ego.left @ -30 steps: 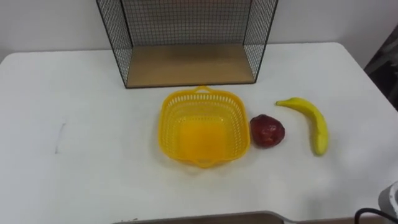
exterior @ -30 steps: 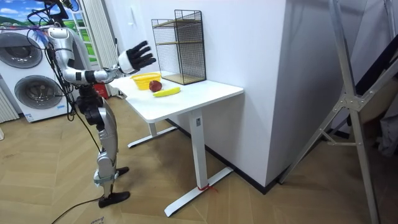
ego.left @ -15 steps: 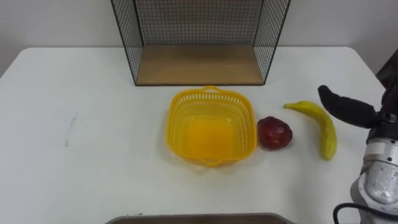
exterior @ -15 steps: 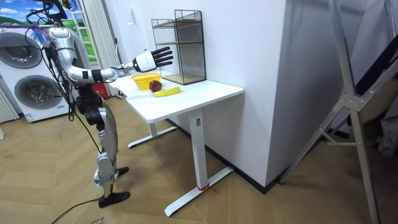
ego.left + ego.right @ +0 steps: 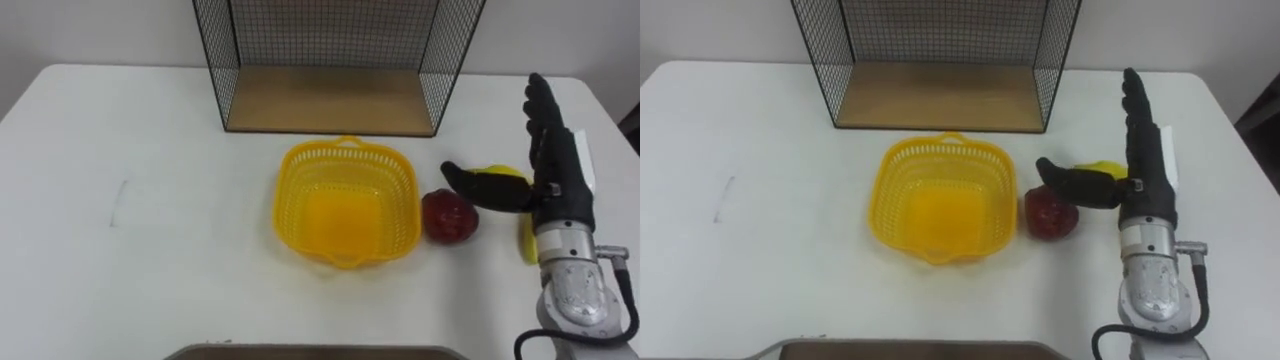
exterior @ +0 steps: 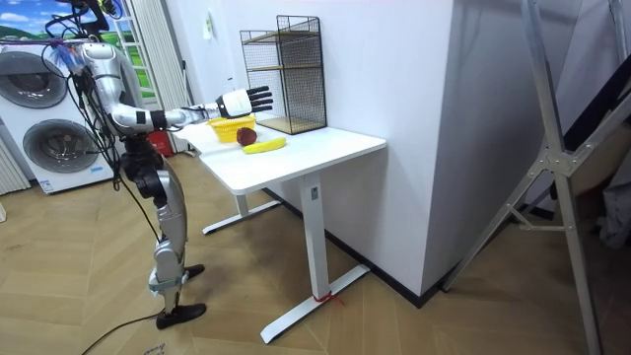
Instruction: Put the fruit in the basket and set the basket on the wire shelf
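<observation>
Two pieces of fruit are seen on the white table (image 5: 130, 140), both outside the basket. The right hand (image 5: 558, 180) is held out over the table's right side, its fingers (image 5: 540, 110) straight, close together and pointed away from the robot, with the thumb (image 5: 480, 187) spread wide to the left; nothing is grasped. The banana (image 5: 505, 173) lies under the thumb and beside the palm, so its middle is covered, with one end seen past the thumb on the fingertip side and the other end on the wrist side. The thumb does not touch the banana; it hovers well above it. The red fruit (image 5: 449, 216) is found just beside the thumb's tip, on its wrist side, and it sits right against the basket's right rim, perhaps touching it. The yellow basket (image 5: 290, 200) stands upright and empty, well to the left of the fingers, on the far side of the red fruit. The wire shelf (image 5: 210, 50), with its wooden floor, stands at the table's rear, to the left of the fingertips and just behind the basket. A faint dark mark (image 5: 118, 200) is seen far to the left, well apart from the fingers. In the room view the robot is seen upright at the table's end, on the room view's left, one arm stretched over the fruit.
</observation>
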{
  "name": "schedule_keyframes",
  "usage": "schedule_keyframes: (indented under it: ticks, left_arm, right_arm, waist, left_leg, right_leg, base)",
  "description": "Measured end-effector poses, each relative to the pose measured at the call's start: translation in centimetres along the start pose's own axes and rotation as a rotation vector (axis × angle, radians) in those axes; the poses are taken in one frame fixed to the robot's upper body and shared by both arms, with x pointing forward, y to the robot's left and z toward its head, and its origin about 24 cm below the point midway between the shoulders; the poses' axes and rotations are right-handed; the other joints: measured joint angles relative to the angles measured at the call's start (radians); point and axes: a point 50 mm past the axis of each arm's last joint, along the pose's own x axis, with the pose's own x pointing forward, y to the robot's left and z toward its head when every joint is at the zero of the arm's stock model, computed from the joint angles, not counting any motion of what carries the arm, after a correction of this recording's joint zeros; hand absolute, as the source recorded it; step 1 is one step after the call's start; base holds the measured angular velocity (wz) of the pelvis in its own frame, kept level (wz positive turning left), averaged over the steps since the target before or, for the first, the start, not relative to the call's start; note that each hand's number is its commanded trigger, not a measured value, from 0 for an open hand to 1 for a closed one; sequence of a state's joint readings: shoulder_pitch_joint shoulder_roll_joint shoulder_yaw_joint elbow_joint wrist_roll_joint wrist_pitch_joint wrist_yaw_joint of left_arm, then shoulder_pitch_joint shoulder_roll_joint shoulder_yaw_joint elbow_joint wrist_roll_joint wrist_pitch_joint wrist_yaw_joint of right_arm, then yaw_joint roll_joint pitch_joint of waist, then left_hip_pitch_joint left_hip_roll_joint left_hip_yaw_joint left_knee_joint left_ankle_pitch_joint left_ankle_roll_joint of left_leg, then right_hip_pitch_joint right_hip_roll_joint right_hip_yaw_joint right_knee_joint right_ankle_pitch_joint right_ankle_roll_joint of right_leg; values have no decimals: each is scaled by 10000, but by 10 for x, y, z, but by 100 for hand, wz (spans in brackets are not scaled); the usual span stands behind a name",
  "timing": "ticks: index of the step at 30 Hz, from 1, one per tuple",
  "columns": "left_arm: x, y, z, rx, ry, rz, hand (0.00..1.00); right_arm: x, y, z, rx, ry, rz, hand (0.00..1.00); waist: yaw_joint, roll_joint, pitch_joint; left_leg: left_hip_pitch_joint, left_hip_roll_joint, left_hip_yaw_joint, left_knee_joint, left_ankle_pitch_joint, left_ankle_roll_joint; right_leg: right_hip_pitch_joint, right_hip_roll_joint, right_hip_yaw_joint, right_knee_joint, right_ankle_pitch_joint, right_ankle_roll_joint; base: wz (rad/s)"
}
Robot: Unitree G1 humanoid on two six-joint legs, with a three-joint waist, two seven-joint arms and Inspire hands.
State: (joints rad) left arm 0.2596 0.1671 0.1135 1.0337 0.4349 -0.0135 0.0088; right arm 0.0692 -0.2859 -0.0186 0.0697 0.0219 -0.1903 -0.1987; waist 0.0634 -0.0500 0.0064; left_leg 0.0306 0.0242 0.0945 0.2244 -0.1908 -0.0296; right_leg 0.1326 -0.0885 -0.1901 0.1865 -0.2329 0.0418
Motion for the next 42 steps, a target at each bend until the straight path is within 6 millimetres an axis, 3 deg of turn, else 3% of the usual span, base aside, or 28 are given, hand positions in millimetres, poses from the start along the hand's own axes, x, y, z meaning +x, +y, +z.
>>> schedule_keyframes:
  ticks: [10,18,42]
  left_arm:
    - [0,0,-1,301,23,-9,0]
    - [0,0,-3,409,91,-24,0]
    - [-1,-1,-5,412,142,-248,0]
  right_arm:
    - [-5,2,-23,-1083,842,365,0]
    - [-9,4,-35,-1283,1394,667,0]
    - [-12,9,-43,-1169,1778,1207,0]
  waist:
    - [-5,90,11]
    - [4,-32,32]
    - [-14,-107,18]
  left_leg:
    - [10,0,-142,133,0,0]
    - [141,-4,-128,119,0,1]
    - [160,-3,-127,150,0,2]
  right_leg:
    - [139,8,-109,16,15,-24]
    - [278,12,-68,-25,32,-17]
    - [304,13,-37,-15,33,-17]
  base:
    - [4]
    - [0]
    - [0]
